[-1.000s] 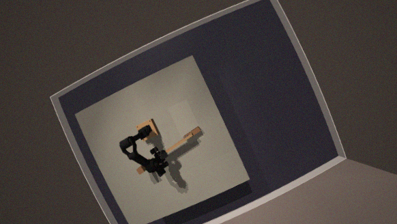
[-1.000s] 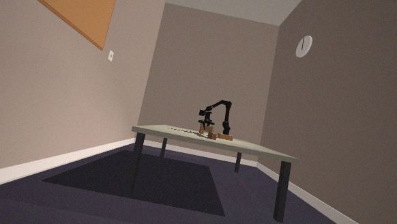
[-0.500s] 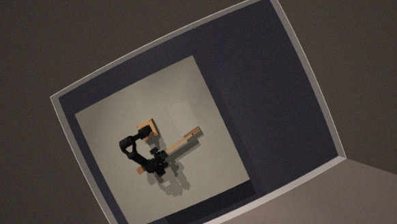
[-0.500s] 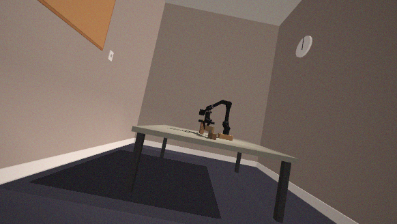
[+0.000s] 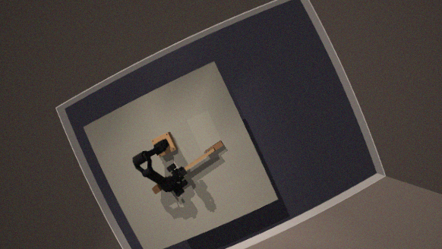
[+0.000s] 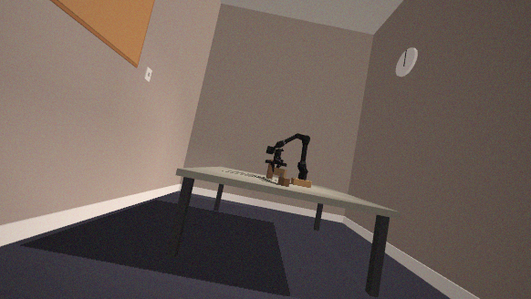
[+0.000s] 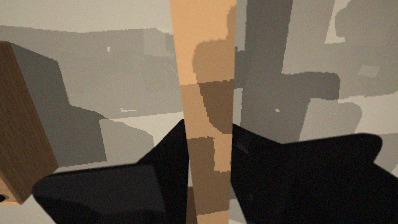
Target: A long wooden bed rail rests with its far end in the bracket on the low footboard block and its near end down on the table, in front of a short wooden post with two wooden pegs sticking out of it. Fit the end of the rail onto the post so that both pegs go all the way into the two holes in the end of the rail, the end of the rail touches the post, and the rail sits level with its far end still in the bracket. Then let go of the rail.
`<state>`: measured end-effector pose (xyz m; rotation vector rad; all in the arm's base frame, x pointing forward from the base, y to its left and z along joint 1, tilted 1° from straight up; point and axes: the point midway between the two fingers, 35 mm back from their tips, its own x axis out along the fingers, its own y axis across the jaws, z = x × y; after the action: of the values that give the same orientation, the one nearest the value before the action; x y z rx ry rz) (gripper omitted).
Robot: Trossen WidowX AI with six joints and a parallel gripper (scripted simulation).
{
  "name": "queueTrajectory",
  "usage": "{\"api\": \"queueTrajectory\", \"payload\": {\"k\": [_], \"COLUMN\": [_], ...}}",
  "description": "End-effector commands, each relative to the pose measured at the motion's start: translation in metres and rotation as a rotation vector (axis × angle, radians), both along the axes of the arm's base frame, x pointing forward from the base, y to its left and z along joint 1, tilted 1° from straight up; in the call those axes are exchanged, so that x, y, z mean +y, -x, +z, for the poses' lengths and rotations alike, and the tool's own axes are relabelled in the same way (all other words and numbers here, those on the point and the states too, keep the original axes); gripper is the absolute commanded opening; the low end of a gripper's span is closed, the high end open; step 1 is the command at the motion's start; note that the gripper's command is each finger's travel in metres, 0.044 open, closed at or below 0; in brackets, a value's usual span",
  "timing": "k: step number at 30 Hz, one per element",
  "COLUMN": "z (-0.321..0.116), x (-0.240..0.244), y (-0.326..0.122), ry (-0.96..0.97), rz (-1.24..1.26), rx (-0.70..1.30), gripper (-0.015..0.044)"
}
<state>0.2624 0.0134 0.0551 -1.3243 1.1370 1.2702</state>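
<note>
Grey table (image 5: 235,178) mid-top | gripper (image 7: 210,165) clamps rail (image 7: 205,75) (near end) | step: aligning; next: push onto post (image 7: 20,125) pegs

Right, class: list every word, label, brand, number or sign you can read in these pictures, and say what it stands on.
No readable text in any view.
Wall clock: a plain white face with a dark hand, no numerals legible.
Wall plate: a small white square, too small to show any marking.
Rail, held in the tool: bare wood, no label.
Post: bare wood, no label.
</note>
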Motion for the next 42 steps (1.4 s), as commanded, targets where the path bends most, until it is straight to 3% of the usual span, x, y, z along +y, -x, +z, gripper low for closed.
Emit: {"api": "queueTrajectory", "payload": {"k": [1,42], "z": [0.0017,0.0022], "x": [0.0003,-0.0007], "y": [0.0,0.0021], "ry": [-0.003,-0.003], "rz": [-0.003,-0.003], "rx": [-0.007,-0.007], "gripper": [0.0,0.0]}}
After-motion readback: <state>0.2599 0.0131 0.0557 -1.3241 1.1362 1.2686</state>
